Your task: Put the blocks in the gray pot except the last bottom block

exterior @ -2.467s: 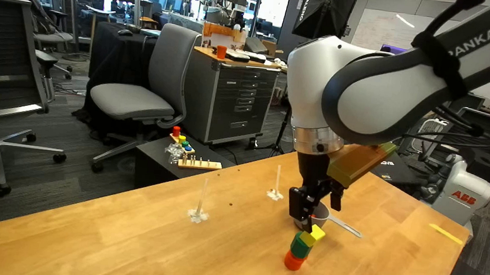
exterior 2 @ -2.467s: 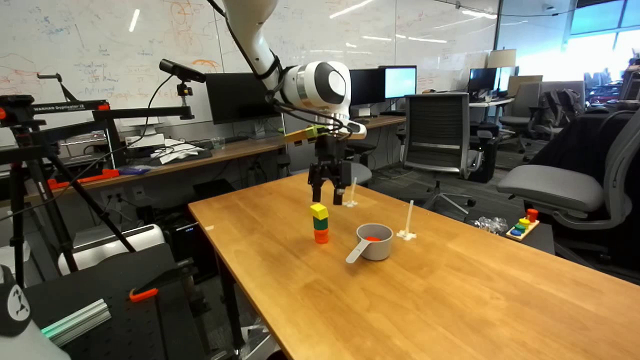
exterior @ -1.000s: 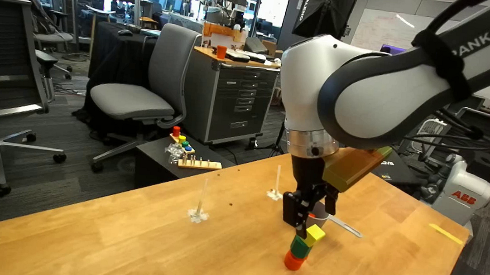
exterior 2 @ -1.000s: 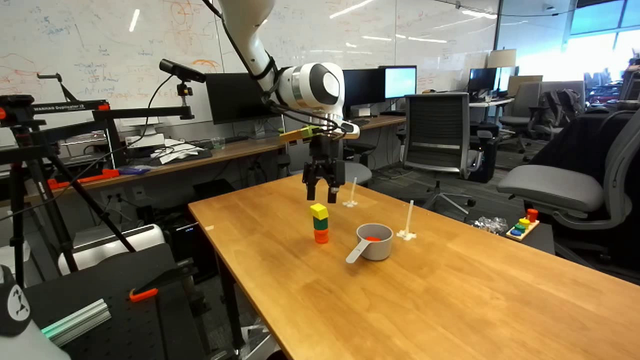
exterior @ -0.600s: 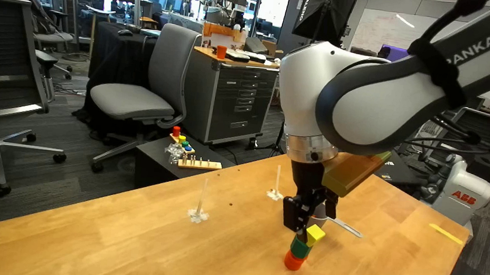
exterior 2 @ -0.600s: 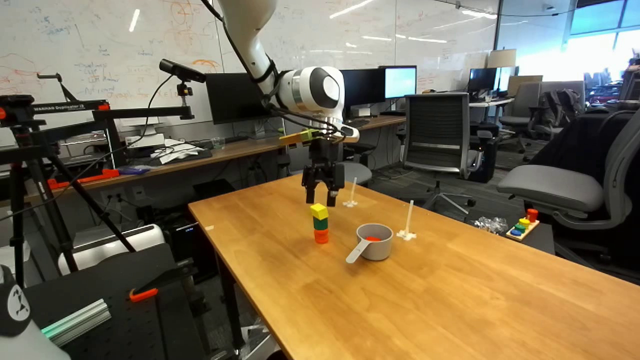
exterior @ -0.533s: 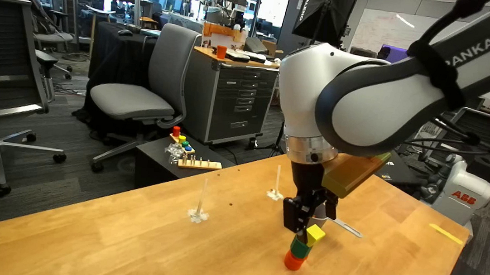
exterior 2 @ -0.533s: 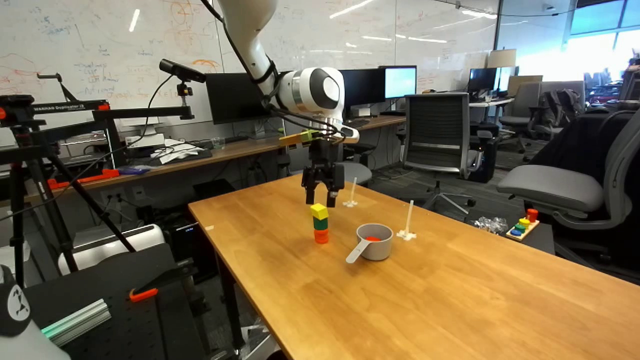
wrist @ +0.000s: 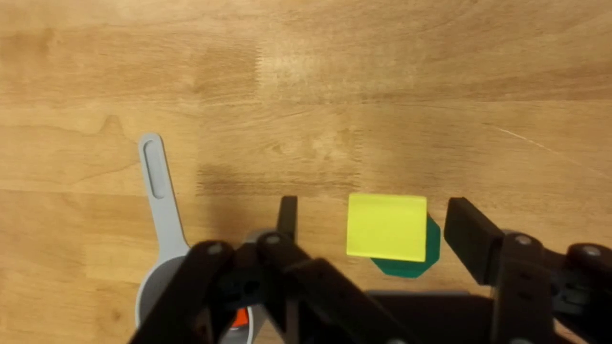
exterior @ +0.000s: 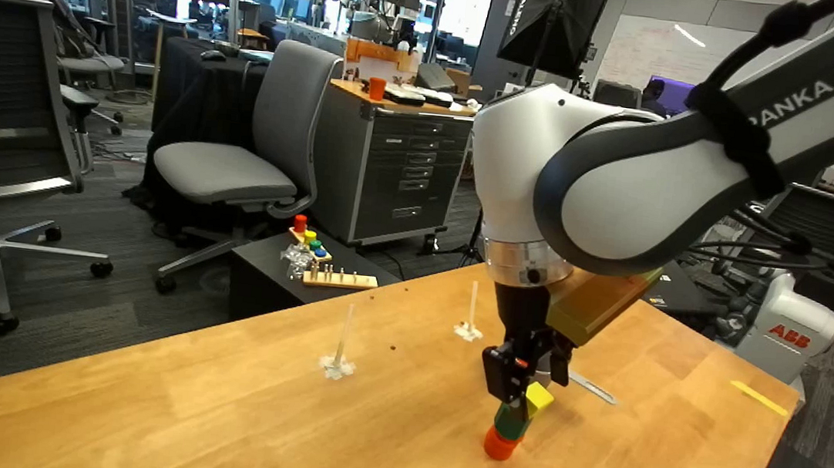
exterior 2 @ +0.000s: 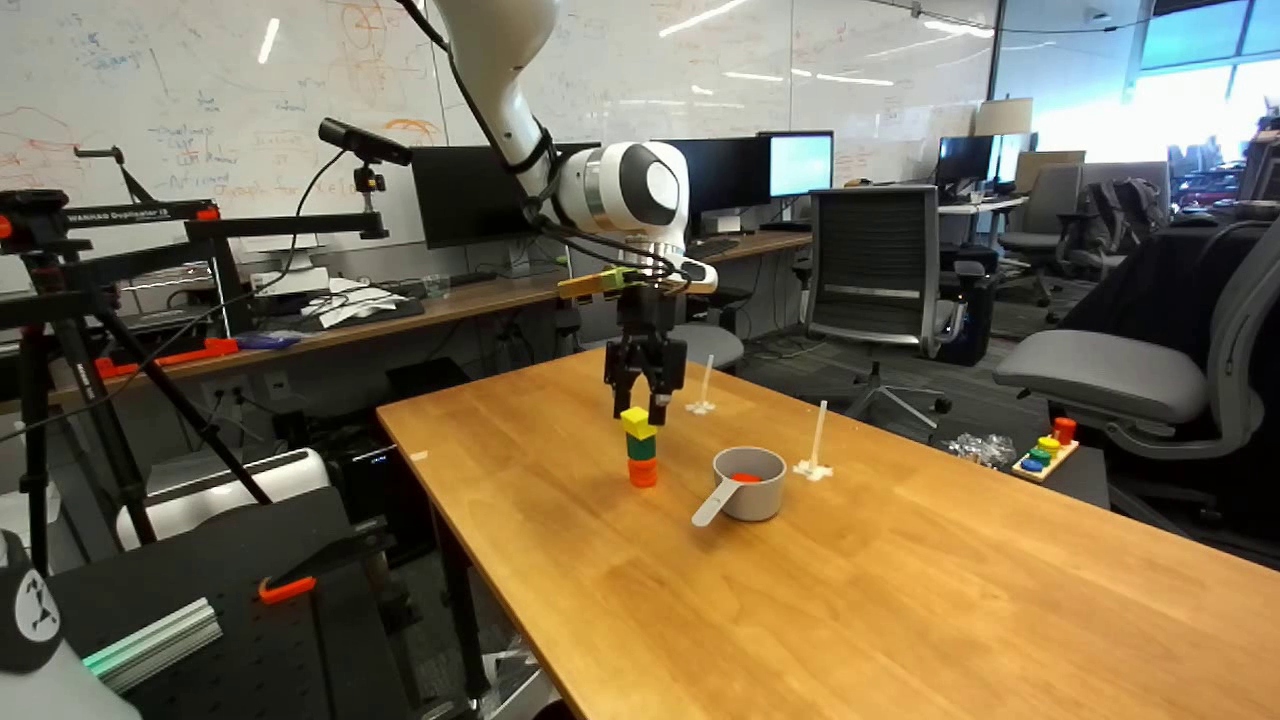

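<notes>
A whiteboard (exterior 2: 250, 110) fills the background behind the wooden table (exterior 2: 900, 580) in an exterior view. On the table, blocks are stacked: the orange-red bottom block (exterior 2: 643, 474), the green block (exterior 2: 642, 448) above it, and the yellow block (exterior 2: 637, 422) on top, set off-centre. The gripper (wrist: 375, 224) points downward, its fingers spread, one on either side of the yellow block with gaps visible in the wrist view. Near the stack, the gray pot (exterior 2: 762, 502) contains a red block (exterior 2: 746, 479), partly hidden.

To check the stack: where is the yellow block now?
In the wrist view, the yellow block shows right of centre, between the gripper fingers, atop the green block.
</notes>
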